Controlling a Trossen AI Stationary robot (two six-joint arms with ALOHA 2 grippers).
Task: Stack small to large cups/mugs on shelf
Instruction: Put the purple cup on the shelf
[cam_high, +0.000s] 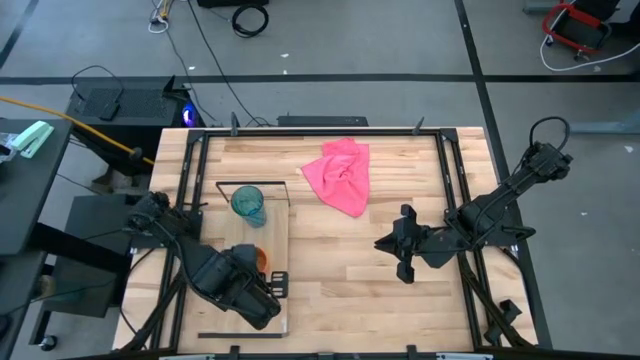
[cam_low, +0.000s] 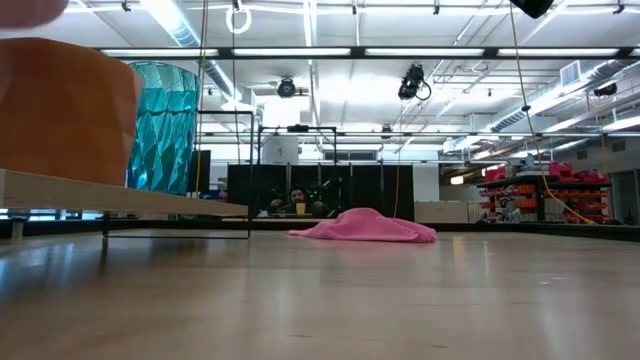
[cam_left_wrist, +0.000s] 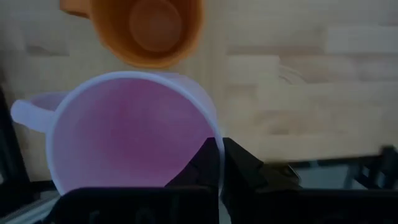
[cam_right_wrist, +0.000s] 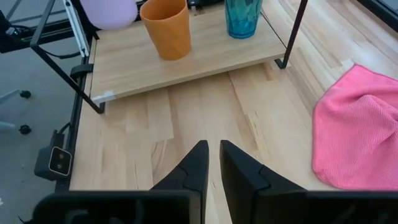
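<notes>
The light-wood shelf lies at the table's left, and it also shows in the right wrist view. The teal tumbler stands on its far end. The orange mug stands upright at its middle. My left gripper is over the shelf's near part, shut on the lilac mug, which my arm hides in the high view. The mug's handle points away from the fingers. My right gripper is slightly open and empty above the table right of centre. My left gripper holds the lilac mug by its rim wall, on the side opposite the handle, with one finger inside the cup and one outside. The fingers come from above. The mug stays upright, mouth up, and appears lifted above the shelf.
A crumpled pink cloth lies on the table's far middle. Bare tabletop runs between the shelf and my right gripper. Black frame rails line the table's left and right sides.
</notes>
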